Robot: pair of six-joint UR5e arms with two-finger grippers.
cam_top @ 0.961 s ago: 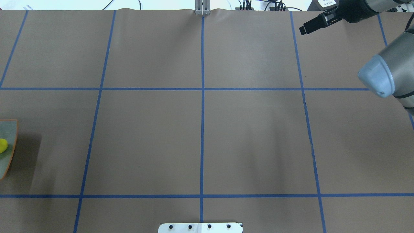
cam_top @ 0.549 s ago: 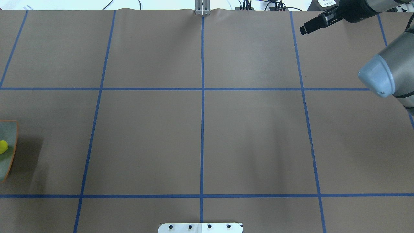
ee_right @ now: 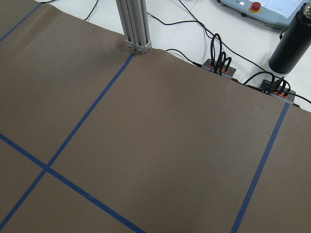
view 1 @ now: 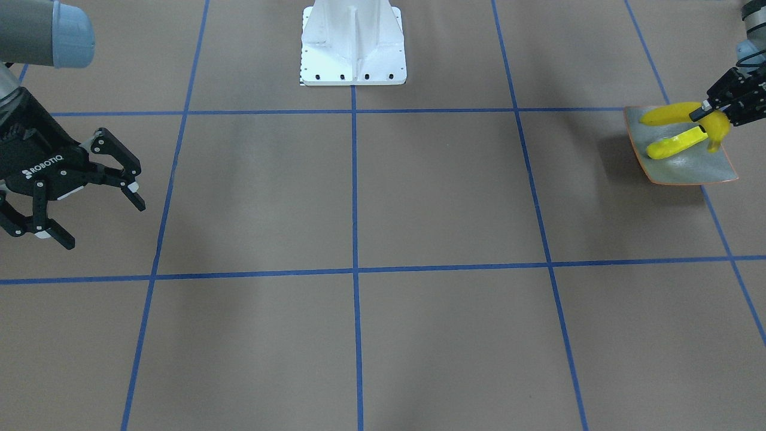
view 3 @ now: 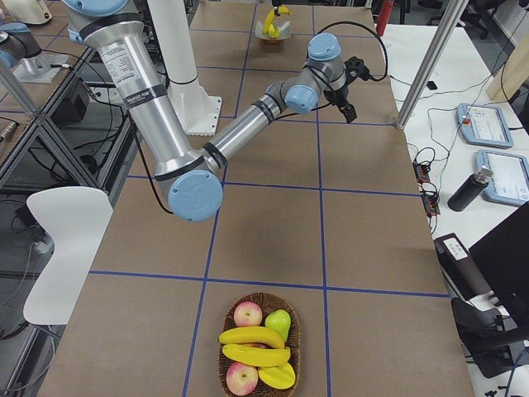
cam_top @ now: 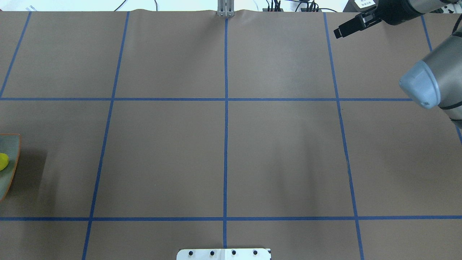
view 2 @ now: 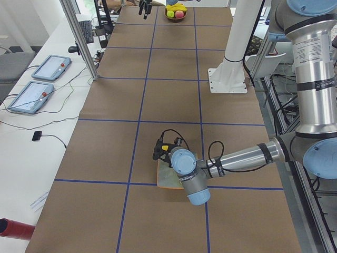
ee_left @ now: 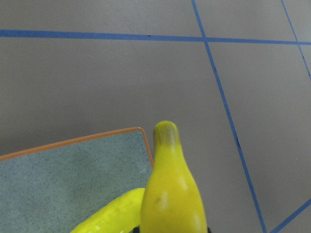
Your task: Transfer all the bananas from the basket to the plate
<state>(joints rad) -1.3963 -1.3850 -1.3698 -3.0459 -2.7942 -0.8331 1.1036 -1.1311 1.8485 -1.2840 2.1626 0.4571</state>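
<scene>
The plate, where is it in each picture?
Front-facing: plate at the right edge, above the middle.
Overhead: plate at the left edge, halfway down.
Exterior left: plate low centre.
Exterior right: plate far top centre, tiny.
Left wrist: plate bottom left.
Right wrist: not in it.
Shared landmark: white robot base, in all four exterior views.

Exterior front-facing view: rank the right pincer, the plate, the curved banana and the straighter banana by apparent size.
1. right pincer, largest, though probably nearer the camera.
2. plate.
3. curved banana, gripped by the left pincer.
4. straighter banana, lying on the plate.
</scene>
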